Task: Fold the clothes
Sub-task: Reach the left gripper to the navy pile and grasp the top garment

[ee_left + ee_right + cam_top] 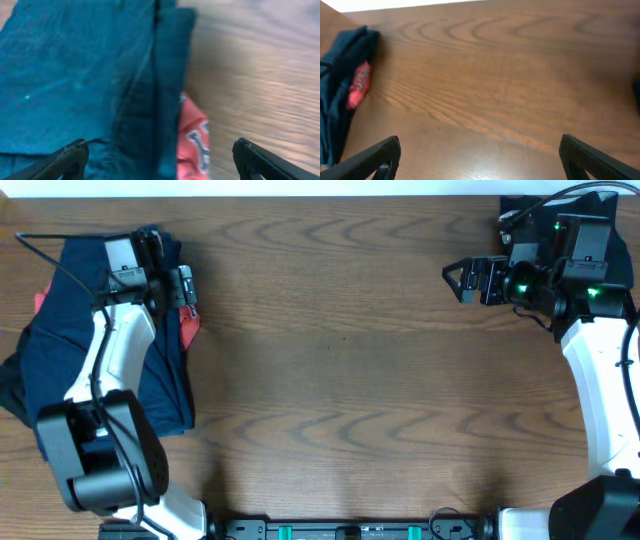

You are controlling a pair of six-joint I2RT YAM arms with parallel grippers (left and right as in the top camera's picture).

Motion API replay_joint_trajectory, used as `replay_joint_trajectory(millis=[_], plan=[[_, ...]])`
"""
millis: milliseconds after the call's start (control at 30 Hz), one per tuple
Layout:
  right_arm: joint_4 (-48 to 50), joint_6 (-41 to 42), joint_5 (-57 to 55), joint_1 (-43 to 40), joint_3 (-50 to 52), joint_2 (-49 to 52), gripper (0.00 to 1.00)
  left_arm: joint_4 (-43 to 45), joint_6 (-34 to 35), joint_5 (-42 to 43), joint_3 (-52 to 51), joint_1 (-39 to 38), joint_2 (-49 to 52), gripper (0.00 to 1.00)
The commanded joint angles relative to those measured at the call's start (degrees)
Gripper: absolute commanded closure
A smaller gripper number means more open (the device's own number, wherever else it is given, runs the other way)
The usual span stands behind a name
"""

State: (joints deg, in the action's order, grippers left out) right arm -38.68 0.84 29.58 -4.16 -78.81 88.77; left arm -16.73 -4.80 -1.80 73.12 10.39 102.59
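Both sets of jaws stood spread wide, empty.
The left gripper point(161, 159) hung over the folded edge of the navy clothes point(52, 345), a red-orange garment point(194, 140) peeking out underneath. The right gripper point(462, 280) faced bare table point(340, 370), with the pile far off to its left.

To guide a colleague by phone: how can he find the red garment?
Go to the clothes pile at the table's left end. At the pile's right edge, one piece peeks from under the navy shorts. Only it is red-orange, with white print.
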Motion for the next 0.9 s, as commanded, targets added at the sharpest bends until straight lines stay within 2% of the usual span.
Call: replay_joint_trajectory(millis=[0,67,133,167,267,333,467,533,600,633,867], plan=[[-1.01,0.37,-3.82,0.87,-1.01,0.61,0.02,0.39,-0.98,-5.35,1.44,0.70,2.40,0.07],[-1.18,0.37,-3.93,0.87,-1.01,0.61,0.03,0.39,-0.96,-5.33,1.44,1.16,3.76,0.12],[-1.14,0.37,-4.02,0.87,-1.01,0.61,0.03,0.39,-0.92,-5.33,1.44,1.46,4.63,0.26],[-1.07,0.37,-4.22,0.85,-1.01,0.61,0.02,0.39,-0.92,-5.33,1.42,1.55,4.85,0.37],[-0.96,0.37,-4.76,0.87,-1.01,0.61,0.03,0.39,-0.92,-5.31,1.42,1.53,4.90,0.53],[-0.94,0.37,-4.79,0.85,-1.01,0.61,0.02,0.35,-0.92,-5.31,1.42,1.53,4.90,0.59],[-1.01,0.37,-4.79,0.85,-1.01,0.61,0.02,0.33,-0.90,-5.27,0.98,1.53,4.90,0.62],[-1.01,0.37,-4.79,0.85,-1.01,0.61,0.03,0.33,-0.90,-5.27,0.72,1.53,4.90,0.73],[-1.03,0.37,-5.11,0.85,-1.01,0.61,0.02,0.13,-0.92,-5.31,0.70,1.53,4.90,0.90],[-1.05,0.37,-5.42,0.87,-1.01,0.61,0.02,0.11,-0.90,-5.31,0.70,1.53,4.90,0.94],[-1.20,0.37,-5.84,0.85,-1.01,0.61,0.03,2.82,2.29,-5.29,1.68,1.27,-3.63,0.94]])
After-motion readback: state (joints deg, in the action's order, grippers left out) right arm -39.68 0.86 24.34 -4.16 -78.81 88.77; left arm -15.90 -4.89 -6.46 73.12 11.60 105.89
